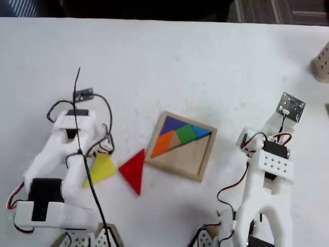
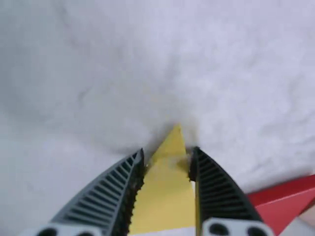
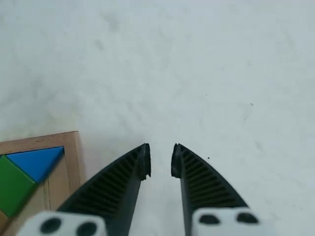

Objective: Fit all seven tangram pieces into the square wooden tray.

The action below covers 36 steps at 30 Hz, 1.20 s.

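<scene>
Yellow triangle (image 2: 166, 196) lies on the white table (image 1: 205, 62), pinched between the fingers of the left gripper (image 2: 167, 160), just beside the red triangle (image 1: 134, 170) and near the wooden tray (image 1: 172, 169). The right gripper (image 3: 161, 160) hangs over the table by the tray's corner, its fingers a little parted and holding nothing.

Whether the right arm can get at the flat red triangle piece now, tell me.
Probably not easily: the right gripper hangs beyond the square wooden tray, which lies between it and the red triangle. Nothing covers the triangle.
</scene>
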{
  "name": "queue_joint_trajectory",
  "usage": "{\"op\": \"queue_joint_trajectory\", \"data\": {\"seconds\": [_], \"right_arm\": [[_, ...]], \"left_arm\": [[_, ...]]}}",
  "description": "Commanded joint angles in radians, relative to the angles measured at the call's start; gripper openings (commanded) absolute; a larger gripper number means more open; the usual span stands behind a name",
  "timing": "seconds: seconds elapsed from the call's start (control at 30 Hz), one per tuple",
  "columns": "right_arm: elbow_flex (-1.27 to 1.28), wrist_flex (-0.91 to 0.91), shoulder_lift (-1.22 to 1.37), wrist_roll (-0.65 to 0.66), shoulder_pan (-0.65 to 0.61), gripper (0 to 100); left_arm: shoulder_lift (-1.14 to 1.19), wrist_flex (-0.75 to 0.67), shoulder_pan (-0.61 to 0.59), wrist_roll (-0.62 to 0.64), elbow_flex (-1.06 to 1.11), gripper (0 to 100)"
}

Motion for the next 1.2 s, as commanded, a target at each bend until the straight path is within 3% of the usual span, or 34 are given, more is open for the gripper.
{"op": "queue_joint_trajectory", "data": {"seconds": [0.0,0.3,0.4,0.6,1.17], "right_arm": [[-0.006,-0.013,-0.024,0.009,-0.01,8.2],[-0.005,-0.015,-0.024,0.038,-0.01,8.0],[0.005,-0.018,-0.024,0.054,-0.015,8.0],[0.006,-0.018,-0.024,0.057,-0.035,8.0],[0.006,-0.018,-0.024,0.057,-0.036,8.0]], "left_arm": [[-0.002,0.011,0.019,-0.015,-0.023,20],[-0.107,0.08,0.019,-0.229,-0.002,32],[-0.22,0.051,0.019,-0.339,0.075,32],[-0.361,-0.044,0.021,-0.399,0.221,32],[-0.185,-0.025,-0.002,-0.7,0.181,32]]}}
